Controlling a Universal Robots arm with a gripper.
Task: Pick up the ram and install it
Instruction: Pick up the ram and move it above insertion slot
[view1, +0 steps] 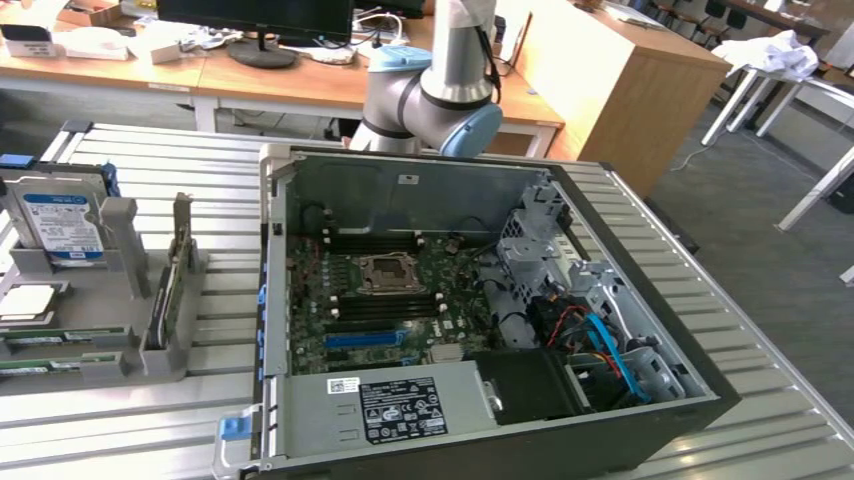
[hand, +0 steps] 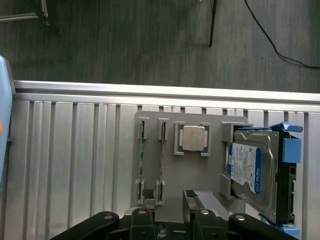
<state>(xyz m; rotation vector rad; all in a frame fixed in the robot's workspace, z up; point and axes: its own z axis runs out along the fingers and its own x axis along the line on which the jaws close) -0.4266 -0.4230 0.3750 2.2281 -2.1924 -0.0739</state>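
Two ram sticks stand on edge in a grey holder (hand: 190, 175); in the wrist view I see their thin green edges, one (hand: 141, 150) beside the other (hand: 162, 155). My gripper (hand: 170, 200) hovers above the near end of that holder, open, its black fingers (hand: 149, 197) apart with nothing between them. The second stick's end lies roughly under the gap. In the exterior view the same sticks (view1: 40, 340) are green strips at the left edge. The open computer case (view1: 627, 400) shows its motherboard (view1: 387, 300).
The holder also carries a silver processor chip (hand: 193, 138) and a hard drive with a blue-white label (hand: 247, 167) in a blue bracket. An upright card (view1: 167, 295) sits in the same holder, at the end near the case. The ribbed metal table (hand: 70, 165) ends at a drop to the floor.
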